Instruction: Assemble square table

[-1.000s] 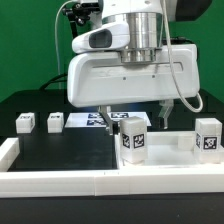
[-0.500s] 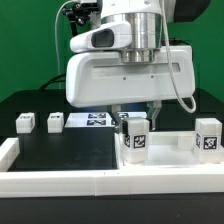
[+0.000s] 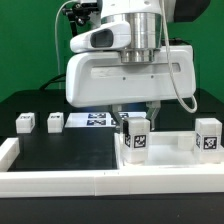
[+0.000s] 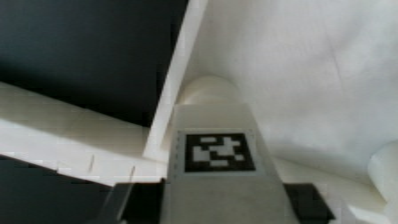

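Note:
The square table's white panel (image 3: pixel 170 158) lies at the exterior view's right, rimmed side up. A short white tagged leg (image 3: pixel 135 140) stands upright at the panel's near left corner. My gripper (image 3: pixel 136 122) comes down over this leg, with one finger on each side of it. In the wrist view the same leg (image 4: pixel 217 120) fills the middle, and the dark fingers (image 4: pixel 306 205) press against its two sides, so the gripper (image 4: pixel 217 208) is shut on it. The panel (image 4: pixel 311 70) lies behind it. Another leg (image 3: pixel 208 138) stands at the panel's right. Two more legs (image 3: pixel 24 122) (image 3: pixel 54 122) rest on the black table at the left.
A long white L-shaped rail (image 3: pixel 55 180) runs along the front edge and up the left side. The marker board (image 3: pixel 90 121) lies flat behind the leg I hold. The robot's wide white body hangs over the middle and hides the area behind.
The fingers were spread apart around the leg a second ago and have closed in onto its sides. The arm, the leg and the other parts have stayed in place.

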`<state>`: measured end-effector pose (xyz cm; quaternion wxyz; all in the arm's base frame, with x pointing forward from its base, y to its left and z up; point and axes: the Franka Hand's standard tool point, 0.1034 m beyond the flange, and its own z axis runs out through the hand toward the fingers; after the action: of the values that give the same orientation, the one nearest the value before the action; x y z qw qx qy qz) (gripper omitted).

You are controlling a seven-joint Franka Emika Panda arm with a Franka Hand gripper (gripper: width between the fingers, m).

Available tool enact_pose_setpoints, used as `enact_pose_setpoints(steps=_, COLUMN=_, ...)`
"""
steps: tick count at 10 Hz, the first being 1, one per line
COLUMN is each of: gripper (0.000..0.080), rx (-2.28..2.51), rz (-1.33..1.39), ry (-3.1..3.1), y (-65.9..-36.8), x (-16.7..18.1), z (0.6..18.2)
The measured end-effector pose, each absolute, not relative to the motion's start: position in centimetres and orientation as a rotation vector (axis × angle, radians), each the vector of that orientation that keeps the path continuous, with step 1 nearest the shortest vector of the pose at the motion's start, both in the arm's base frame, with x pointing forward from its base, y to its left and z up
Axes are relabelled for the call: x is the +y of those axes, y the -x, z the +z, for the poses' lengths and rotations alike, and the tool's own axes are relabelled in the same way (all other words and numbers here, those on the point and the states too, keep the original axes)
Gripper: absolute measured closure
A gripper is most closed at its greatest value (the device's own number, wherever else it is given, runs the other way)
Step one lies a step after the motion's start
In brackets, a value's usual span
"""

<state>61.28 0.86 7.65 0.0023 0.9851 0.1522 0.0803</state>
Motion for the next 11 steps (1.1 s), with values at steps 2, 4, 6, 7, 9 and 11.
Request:
enact_pose_setpoints(steps=2, gripper=0.051, rx=0.013, rz=0.293, ry=-3.142, y=-61.12, x=0.89, z=7.6)
enact_pose_setpoints(steps=4, gripper=0.0509, rx=-0.312, rz=0.296, ry=-3.135, y=-61.15, x=0.9, z=7.68)
enact_pose_setpoints(steps=6, gripper=0.0509, rx=-0.626, rz=0.289, ry=-3.106, y=-61.09, x=0.88, z=7.51)
enact_pose_setpoints(steps=7, gripper=0.0509, rx=-0.859, rz=0.284, ry=-3.066, y=-61.09, x=0.83, z=7.48)
enact_pose_setpoints(steps=9, gripper=0.0508, rx=-1.162, rz=0.262, ry=-2.994, y=-61.09, x=0.71, z=7.46)
enact_pose_setpoints(steps=11, gripper=0.0508, rx=-1.371, rz=0.253, ry=-2.922, y=-61.08, x=0.7, z=7.45)
